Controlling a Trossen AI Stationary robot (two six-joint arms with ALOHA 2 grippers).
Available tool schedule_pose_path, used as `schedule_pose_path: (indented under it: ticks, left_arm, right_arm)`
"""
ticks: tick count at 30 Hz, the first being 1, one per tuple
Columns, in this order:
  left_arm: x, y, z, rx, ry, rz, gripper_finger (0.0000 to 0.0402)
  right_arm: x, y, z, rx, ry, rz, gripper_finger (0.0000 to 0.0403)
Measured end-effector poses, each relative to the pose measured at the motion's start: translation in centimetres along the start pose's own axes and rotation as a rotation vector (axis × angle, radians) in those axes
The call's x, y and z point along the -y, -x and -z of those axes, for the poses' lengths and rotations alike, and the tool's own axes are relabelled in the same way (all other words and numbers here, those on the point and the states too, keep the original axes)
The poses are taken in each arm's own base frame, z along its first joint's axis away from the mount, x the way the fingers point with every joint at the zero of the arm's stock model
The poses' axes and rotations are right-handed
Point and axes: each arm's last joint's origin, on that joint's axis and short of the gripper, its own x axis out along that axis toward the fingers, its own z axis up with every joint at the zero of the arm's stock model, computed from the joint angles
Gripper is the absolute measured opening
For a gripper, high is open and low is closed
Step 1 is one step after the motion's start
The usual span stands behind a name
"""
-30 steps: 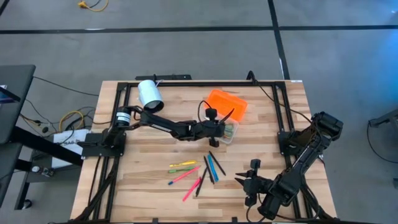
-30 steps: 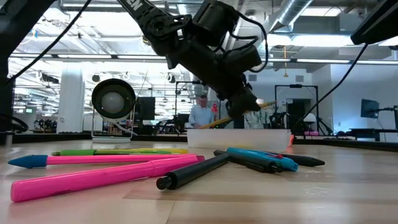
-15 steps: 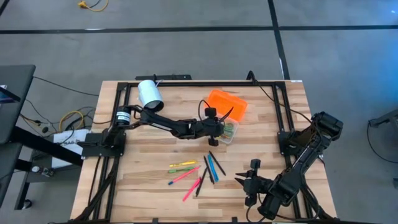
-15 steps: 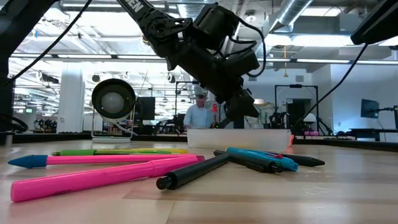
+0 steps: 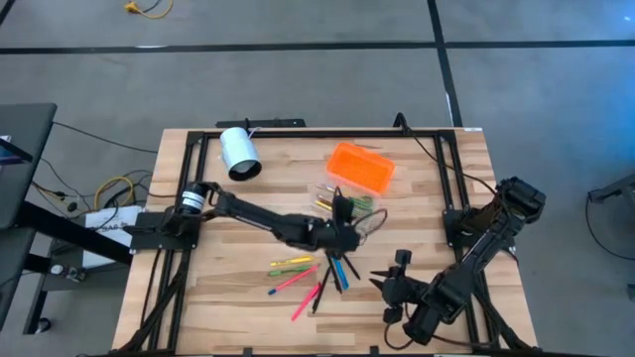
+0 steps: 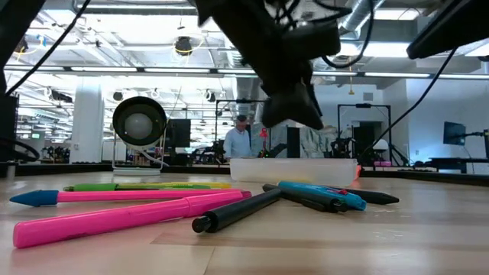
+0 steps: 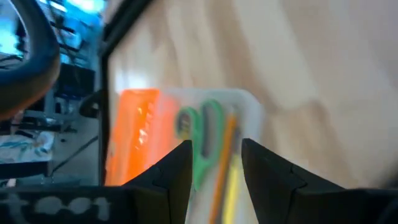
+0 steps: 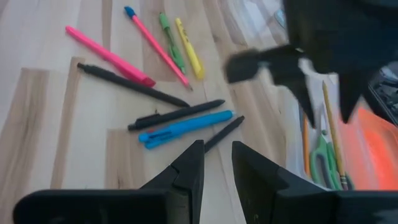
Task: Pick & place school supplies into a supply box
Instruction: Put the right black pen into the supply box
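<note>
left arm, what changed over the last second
The left gripper was over the clear box holding a yellow pencil. It let the pencil go into the box, and the arm drew back toward the loose pens; its fingers now stand apart, holding nothing. The orange lid, white cylinder and pens lie as before. The right gripper shifted only slightly near the table's front edge.

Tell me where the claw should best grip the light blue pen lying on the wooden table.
Probably mid-barrel on the light blue pen, coming straight down, fingers across its length. It lies flat, and a black pen sits close alongside, so narrow finger clearance matters.
</note>
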Motion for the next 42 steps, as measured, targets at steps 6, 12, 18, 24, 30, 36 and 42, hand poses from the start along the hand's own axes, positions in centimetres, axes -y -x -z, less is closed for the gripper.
schedule_pose_path:
  ticks: [6,12,18,24,30,36,42]
  left_arm:
    - [3.3,3.4,-0.3,-0.149,-0.034,0.124,0.0132]
    - [7.1,7.1,0.1,-0.25,-0.059,0.159,0.0132]
    - [10.6,11.0,-0.6,-0.21,-0.065,0.094,0.0132]
    - [13.0,14.9,0.3,-0.208,-0.043,-0.092,0.0132]
    - [14.5,20.4,2.8,-0.139,0.027,-0.342,0.0132]
    - [16.7,25.2,4.3,0.098,0.148,-0.409,0.0132]
    - [18.2,26.8,5.5,0.308,0.19,-0.436,0.0132]
  right_arm:
    - [0.1,-0.9,-0.6,-0.042,-0.06,-0.064,0.0077]
    - [-0.1,-1.1,-1.2,-0.016,-0.071,-0.096,0.0077]
    - [-0.1,-1.6,-2.2,0.036,-0.086,-0.119,0.0077]
    - [0.9,-3.0,-2.9,0.034,-0.14,-0.086,0.0077]
    - [2.0,-4.5,-3.7,0.018,-0.2,-0.075,0.0077]
    - [3.0,-5.7,-4.2,-0.005,-0.241,-0.081,0.0077]
    - [3.5,-6.6,-3.5,-0.05,-0.266,-0.094,0.0077]
